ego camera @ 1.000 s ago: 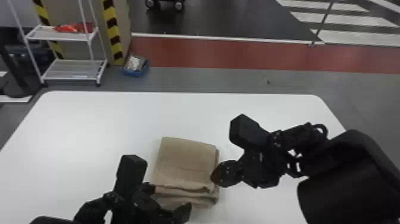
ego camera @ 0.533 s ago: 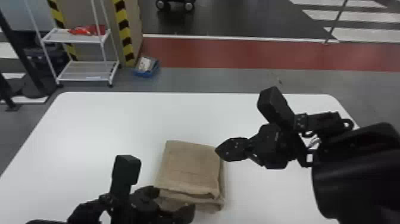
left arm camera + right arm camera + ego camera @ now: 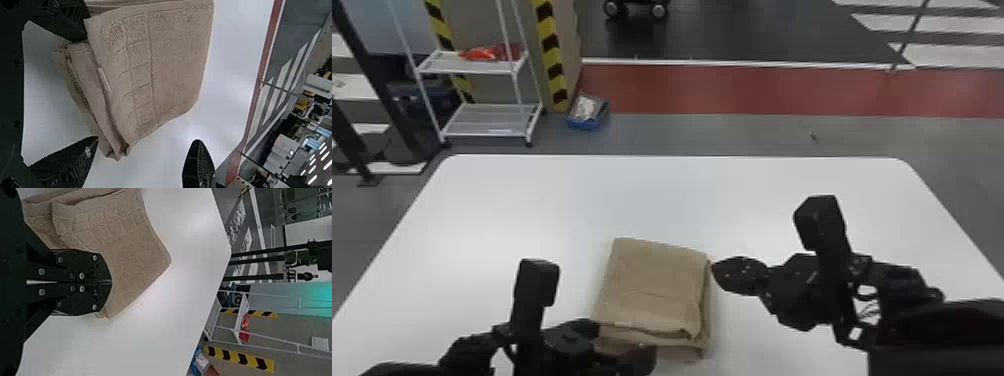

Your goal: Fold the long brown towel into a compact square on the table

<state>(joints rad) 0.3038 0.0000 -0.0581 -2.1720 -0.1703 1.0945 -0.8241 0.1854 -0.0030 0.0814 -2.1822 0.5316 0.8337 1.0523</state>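
We have the towel [image 3: 654,285] well short of the table's far edge [image 3: 682,156].
Our left gripper [image 3: 627,339], fingers wide, meets its near-left corner; our right gripper [image 3: 110,282], fingers together, points in from its right.

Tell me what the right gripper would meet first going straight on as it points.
Probably the towel: in the head view the right gripper points toward its right side, with the fingertips close to it. Their height is hard to judge, so they might pass over it instead.
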